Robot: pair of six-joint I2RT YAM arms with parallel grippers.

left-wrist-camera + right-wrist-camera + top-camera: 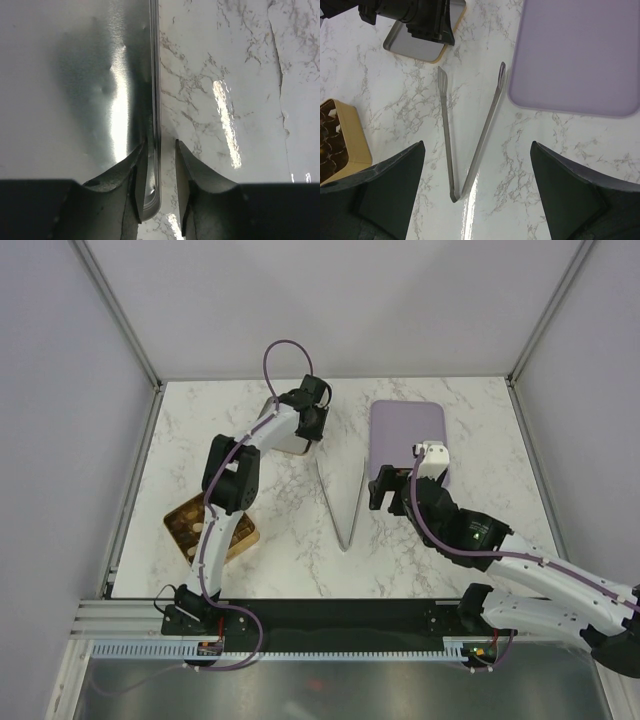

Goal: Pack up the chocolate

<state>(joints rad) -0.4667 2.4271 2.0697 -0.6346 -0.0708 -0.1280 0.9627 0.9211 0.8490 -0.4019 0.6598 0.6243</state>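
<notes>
Small dark brown chocolate pieces point(326, 147) sit in the compartments of a gold box point(212, 526) at the near left; the left arm hides part of that box in the top view. My left gripper point(312, 430) is at the far middle-left over a flat silver lid point(75, 100). Its jaws straddle the lid's rim point(155, 100): the left finger lies against it and the right finger stands a small gap away. My right gripper point(477, 145) hangs wide open and empty above the metal tongs point(483, 129).
The lilac tray point(407, 425) lies at the far right, just beyond my right gripper point(383, 490). The tongs point(345, 540) lie spread in a V at mid-table. The lid point(415, 47) rests flat with the left arm's wrist over it. Walls enclose the marble table.
</notes>
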